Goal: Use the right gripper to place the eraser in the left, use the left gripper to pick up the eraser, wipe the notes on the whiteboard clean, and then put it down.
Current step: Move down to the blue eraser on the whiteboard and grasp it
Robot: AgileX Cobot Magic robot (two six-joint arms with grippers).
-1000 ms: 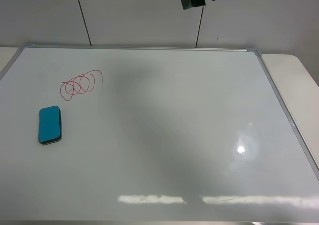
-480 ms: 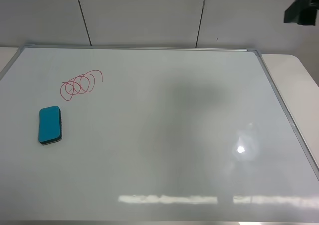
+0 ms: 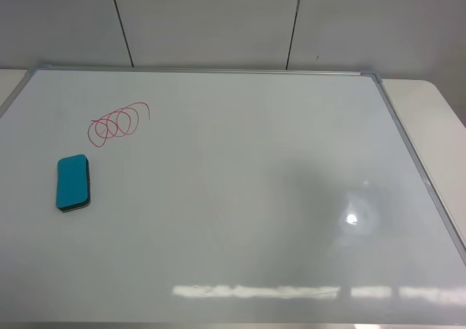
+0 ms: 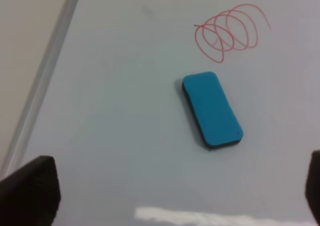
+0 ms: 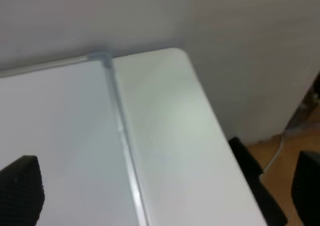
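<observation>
The teal-blue eraser (image 3: pixel 73 183) lies flat on the whiteboard (image 3: pixel 255 183) near its left edge, just below the red looped notes (image 3: pixel 119 121). Neither gripper shows in the exterior high view. In the left wrist view the eraser (image 4: pixel 212 110) and the notes (image 4: pixel 230 31) lie apart from my left gripper (image 4: pixel 172 193), which is open and empty above the board (image 4: pixel 125 111). My right gripper (image 5: pixel 165 191) is open and empty above the board's far right corner (image 5: pixel 102 58).
The board's silver frame (image 3: pixel 408 147) runs along the right, with the white table (image 3: pixel 437 118) beyond it. A grey panelled wall (image 3: pixel 211 23) stands behind. In the right wrist view the table's edge (image 5: pixel 200 96) drops to the floor (image 5: pixel 270 156).
The right arm's dark part at the top of the exterior view moved right and went out of sight. Its shadow on the board slid right. The eraser has not moved.
</observation>
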